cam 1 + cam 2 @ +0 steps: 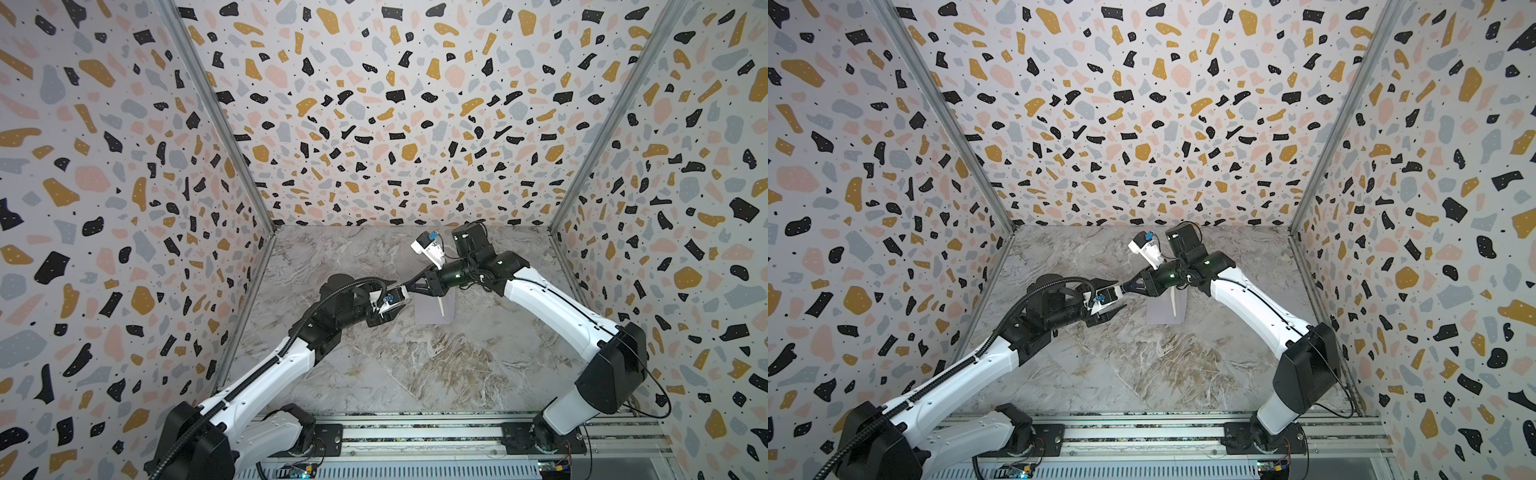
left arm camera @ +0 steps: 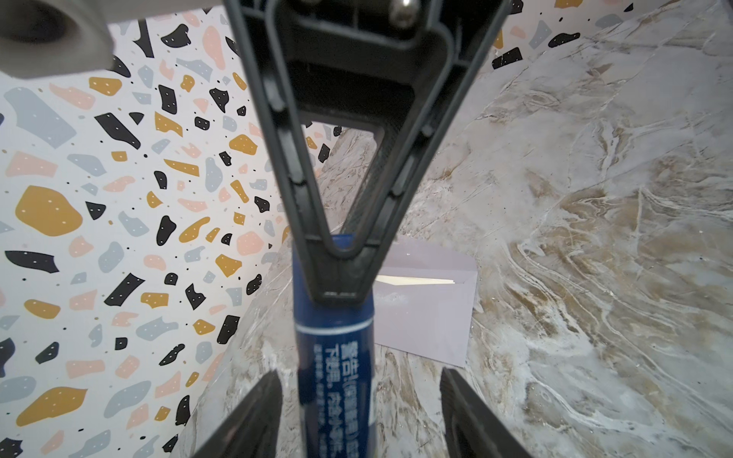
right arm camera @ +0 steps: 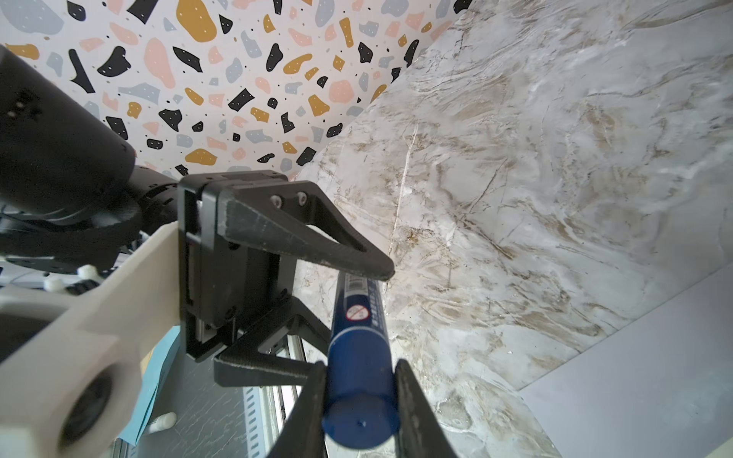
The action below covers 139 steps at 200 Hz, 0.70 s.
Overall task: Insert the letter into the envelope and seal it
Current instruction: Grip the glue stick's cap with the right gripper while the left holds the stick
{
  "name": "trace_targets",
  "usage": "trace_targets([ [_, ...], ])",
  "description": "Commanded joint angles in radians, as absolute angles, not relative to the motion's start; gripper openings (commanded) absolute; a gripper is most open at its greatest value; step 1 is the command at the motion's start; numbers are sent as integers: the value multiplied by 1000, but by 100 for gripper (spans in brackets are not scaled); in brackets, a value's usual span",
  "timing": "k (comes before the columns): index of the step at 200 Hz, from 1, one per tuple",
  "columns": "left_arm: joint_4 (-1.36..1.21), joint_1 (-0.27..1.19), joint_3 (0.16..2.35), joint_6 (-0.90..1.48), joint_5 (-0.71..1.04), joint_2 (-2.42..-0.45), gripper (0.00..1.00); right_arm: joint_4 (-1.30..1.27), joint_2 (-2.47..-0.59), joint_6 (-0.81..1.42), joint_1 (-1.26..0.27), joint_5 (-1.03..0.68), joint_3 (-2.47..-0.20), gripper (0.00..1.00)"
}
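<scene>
the pale lavender-grey paper envelope [image 1: 430,316] lies flat on the grey-brown marbled tabletop [image 1: 415,374], near the middle and towards the back wall, in both top views. from the left wrist view its flap is open, folded back away from the body, and the tan paper letter [image 2: 416,280] shows only as a thin pale sliver at the open mouth, the rest hidden inside the envelope [image 2: 430,321].

the two arms meet tip to tip in the air, just above the envelope's far left corner in a top view. between them is a dark blue cylindrical plastic tube with white print [image 3: 359,317]. the right gripper [image 3: 359,365] is clamped on one end of it, a finger pressed against each side of the rounded end. the left gripper [image 2: 359,372] faces it from the other end with its jaws apart. one black finger [image 2: 254,416] sits close beside the blue tube [image 2: 333,357], while a clear gap shows on the other side. from the right wrist view the tube passes between those spread fingers, its far end right at the upper one, though contact is not clear.
</scene>
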<state>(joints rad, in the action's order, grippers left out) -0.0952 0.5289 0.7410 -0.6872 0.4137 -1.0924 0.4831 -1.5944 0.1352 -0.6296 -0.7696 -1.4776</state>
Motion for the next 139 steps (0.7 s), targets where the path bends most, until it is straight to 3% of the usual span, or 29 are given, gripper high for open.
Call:
trace_targets([
  [1,-144,534,738,-672,439,-1087,59,490,-1578,123,-632,-811,-1511,0],
  [32,-140,534,744,-666,447,-1098,56,478,-1572,129,-633,-828,-1497,0],
  [59,-140,534,747,-664,452,-1103,46,477,-1570,126,-634,-836,-1491,0],
  [120,-116,534,767,-650,481,-1120,0,512,-1558,18,-637,-830,-1493,0],
  [139,-105,534,775,-647,502,-1123,0,520,-1541,-53,-640,-806,-1481,0],
])
